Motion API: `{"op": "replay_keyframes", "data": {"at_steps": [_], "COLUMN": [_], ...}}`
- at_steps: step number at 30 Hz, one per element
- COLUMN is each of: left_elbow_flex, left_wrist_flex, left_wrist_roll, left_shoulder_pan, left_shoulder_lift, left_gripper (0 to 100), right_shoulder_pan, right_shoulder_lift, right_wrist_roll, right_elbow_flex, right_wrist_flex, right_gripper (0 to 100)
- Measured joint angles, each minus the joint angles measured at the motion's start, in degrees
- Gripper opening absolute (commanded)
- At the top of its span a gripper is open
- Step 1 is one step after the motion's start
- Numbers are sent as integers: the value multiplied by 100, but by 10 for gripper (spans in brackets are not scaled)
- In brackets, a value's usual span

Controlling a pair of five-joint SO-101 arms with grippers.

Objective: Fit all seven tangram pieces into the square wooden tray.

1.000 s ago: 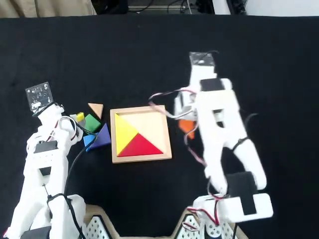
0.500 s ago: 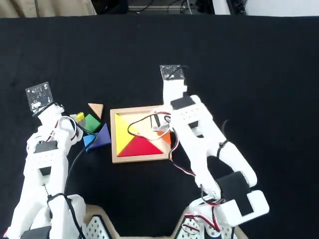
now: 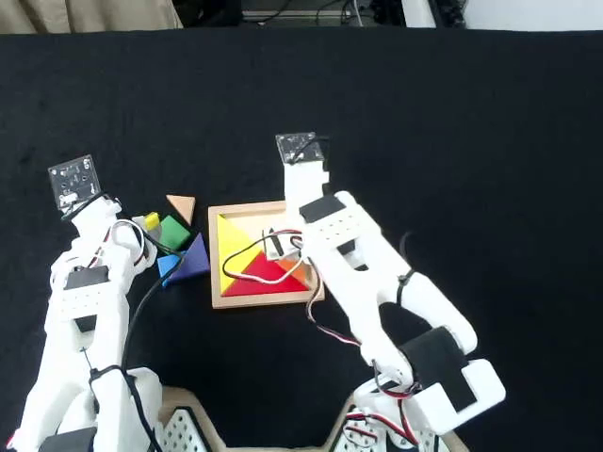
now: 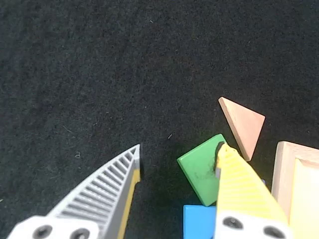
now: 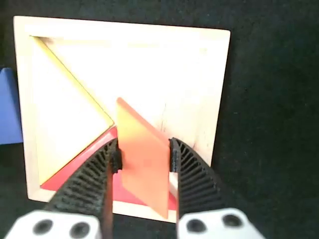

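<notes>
The right arm has swung in from the counter [image 3: 490, 141] beside the tray, carrying the orange piece [image 5: 144, 184], and now hangs over the square wooden tray [image 3: 215, 282]. The right hand [image 5: 143, 149] is closed on the orange piece, which is pinched by its side edges and held broad face up above the tray's bare floor where the red triangle [image 5: 75, 177] meets the yellow triangle [image 5: 65, 129]. Whether it touches the tray I cannot tell. Both triangles lie flat inside the tray. The left arm has not moved. Its hand [image 4: 178, 149] is partly open with nothing in it, low over the green square [image 4: 199, 169], with the tan triangle [image 4: 242, 124] and a blue piece [image 4: 199, 221] just beside it, all outside the tray.
</notes>
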Motion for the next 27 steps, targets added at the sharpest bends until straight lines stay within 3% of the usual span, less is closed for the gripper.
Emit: {"op": "replay_keyframes", "data": {"at_steps": [8,16,27], "left_elbow_flex": [0,0,0], "left_wrist_flex": [0,0,0], "left_wrist_roll": [0,0,0], "left_shoulder_pan": [0,0,26], "left_shoulder_lift": [0,0,0], "left_gripper": [245,245,245], "right_shoulder_pan": [0,70,325], "right_shoulder_lift": [0,-9,-18], "right_wrist_roll": [0,1178,1160], "right_elbow_flex": [510,633,633], "right_wrist_flex": [-422,-756,-809], "right_gripper": [11,11,11]}}
